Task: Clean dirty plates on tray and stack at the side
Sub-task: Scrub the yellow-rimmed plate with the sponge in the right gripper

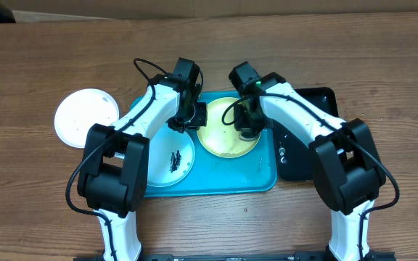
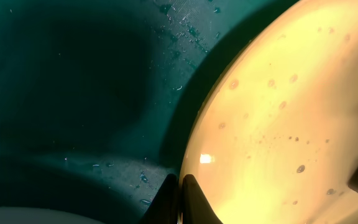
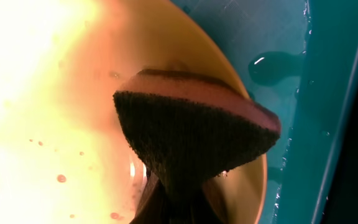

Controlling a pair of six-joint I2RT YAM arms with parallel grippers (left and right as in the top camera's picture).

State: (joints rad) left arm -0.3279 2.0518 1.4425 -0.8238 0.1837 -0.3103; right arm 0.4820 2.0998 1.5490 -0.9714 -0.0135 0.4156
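Two plates sit on the tray (image 1: 261, 178), and a third, the white plate (image 1: 85, 117), lies on the table (image 1: 35, 58) well out to the far side of the left gripper (image 2: 179, 186). The step in hand looks like scrubbing the yellow plate (image 1: 220, 141).

The left jaws are clenched on that plate's rim, the thin edge pinched between the two tips, with the wet tray floor just beside them. The right gripper (image 3: 171, 199) is clamped on a sponge (image 3: 191, 134). Its dark rough face stands out ahead of the tips, on or just over the plate near its edge.

Small brown spots show on the plate ahead of both sets of jaws, so the scrubbing seems unfinished. To do it well, hold the rim pinch firm so the plate cannot spin or skate on the wet tray. Sweep the sponge flat in overlapping strokes toward the left jaws and stop short of them. Press lightly, since hard force near the edge could tip the plate up.

The blue plate (image 1: 167, 161), carrying dark specks, lies just behind the left jaws.
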